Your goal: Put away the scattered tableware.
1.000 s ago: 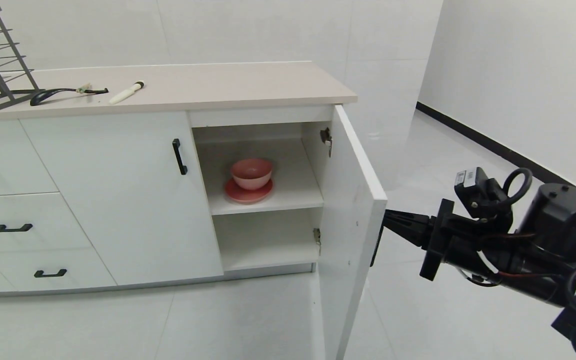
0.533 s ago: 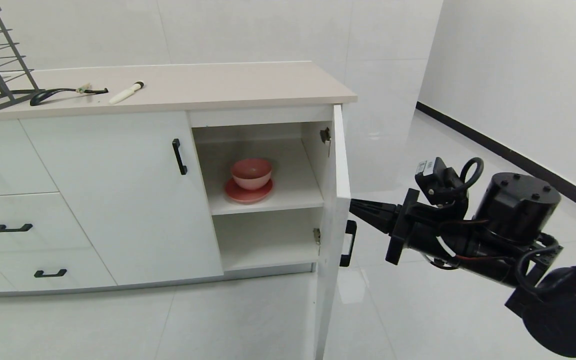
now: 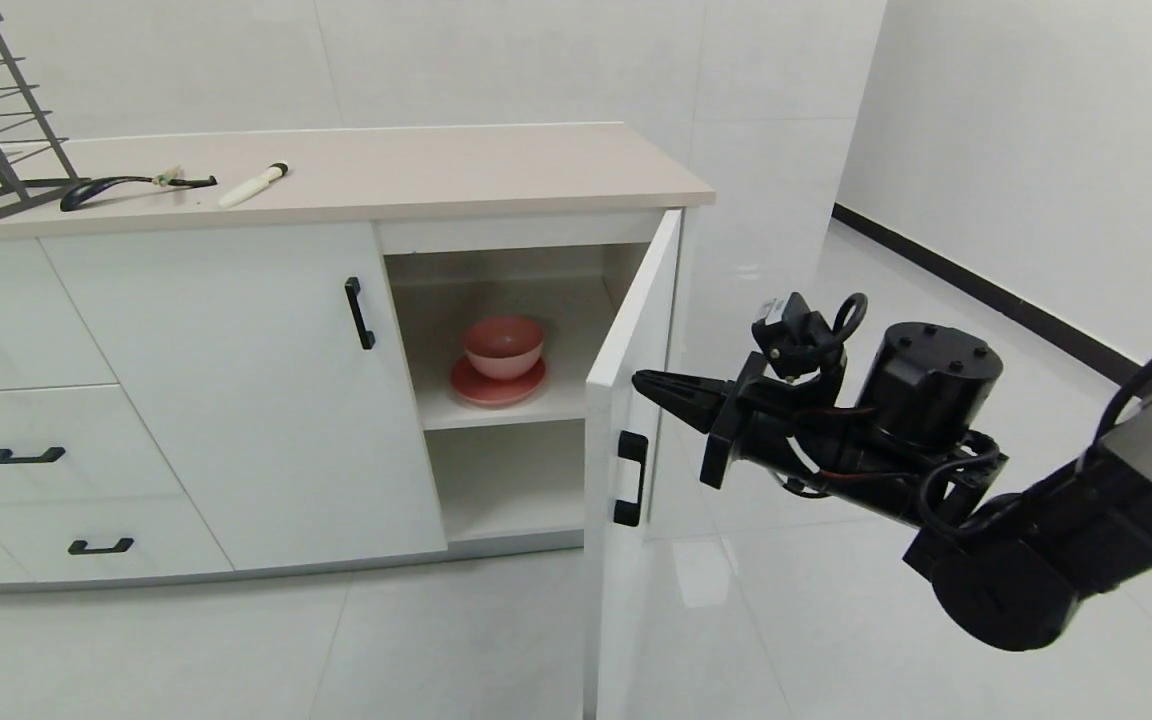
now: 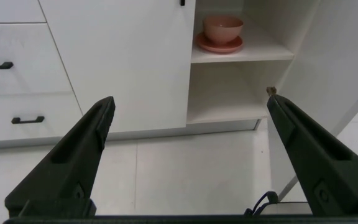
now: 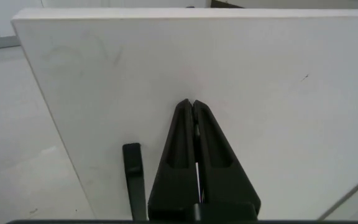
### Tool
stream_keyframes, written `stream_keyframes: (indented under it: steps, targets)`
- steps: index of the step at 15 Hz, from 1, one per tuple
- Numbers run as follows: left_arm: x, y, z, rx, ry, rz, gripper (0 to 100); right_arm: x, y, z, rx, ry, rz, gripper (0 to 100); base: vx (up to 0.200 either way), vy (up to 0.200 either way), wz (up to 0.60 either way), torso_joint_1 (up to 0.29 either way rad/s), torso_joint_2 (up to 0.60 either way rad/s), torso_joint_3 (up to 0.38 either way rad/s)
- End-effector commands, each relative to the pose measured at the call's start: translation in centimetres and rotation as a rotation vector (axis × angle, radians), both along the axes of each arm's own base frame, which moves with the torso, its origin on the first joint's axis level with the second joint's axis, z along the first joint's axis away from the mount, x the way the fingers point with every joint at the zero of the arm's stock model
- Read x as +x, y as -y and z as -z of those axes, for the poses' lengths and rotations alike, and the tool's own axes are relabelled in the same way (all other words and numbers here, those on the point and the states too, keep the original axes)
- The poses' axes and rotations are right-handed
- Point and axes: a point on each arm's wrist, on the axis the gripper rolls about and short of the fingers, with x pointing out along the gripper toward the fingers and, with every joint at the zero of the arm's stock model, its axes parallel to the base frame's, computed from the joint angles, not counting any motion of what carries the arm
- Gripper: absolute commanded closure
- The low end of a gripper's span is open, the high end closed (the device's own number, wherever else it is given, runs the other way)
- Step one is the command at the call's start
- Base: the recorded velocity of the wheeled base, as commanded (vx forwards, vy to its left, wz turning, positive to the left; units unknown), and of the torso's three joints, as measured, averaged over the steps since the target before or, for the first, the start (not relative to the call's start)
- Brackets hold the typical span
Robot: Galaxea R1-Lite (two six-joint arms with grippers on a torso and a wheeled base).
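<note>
One pink bowl (image 3: 503, 346) on one pink plate (image 3: 496, 387) on the upper shelf (image 3: 588, 385) of the white cabinet (image 3: 236, 400), one black ladle (image 3: 126, 184) and one white-handled utensil (image 3: 253, 185) lying lengthwise left-right on the beige countertop (image 3: 456, 170), ladle's scoop leftward, right gripper (image 3: 648, 383) pressed together against the half-open white door (image 3: 626, 350), left gripper (image 4: 190, 102) spread wide

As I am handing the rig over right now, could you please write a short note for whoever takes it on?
Right tool: shut, tips against the outer face of the cabinet door, above its handle.
Left tool: open, holding nothing.
Things: pink bowl sits on pink plate on the upper shelf. Black spoon and white-handled utensil lie on the countertop.
Done: bowl and plate are stored.
Left: the door is partly open and needs shutting; the two utensils likely need putting away too.
</note>
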Motion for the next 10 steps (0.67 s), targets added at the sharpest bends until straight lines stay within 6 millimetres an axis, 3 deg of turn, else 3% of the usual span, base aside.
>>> stream_keyframes:
  steps: [1,10]
  targets:
    - [0.0,0.0,0.0,0.0,0.0,0.0,0,0.9,-1.2,1.0,-0.003,-0.004,-0.013,100,0.0,0.0,0.0,0.0,0.0,0.0]
    - [0.0,0.0,0.0,0.014,-0.001,0.001,0,4.8,-4.6,3.4,0.017,0.027,-0.03,100,0.0,0.0,0.0,0.0,0.0,0.0]
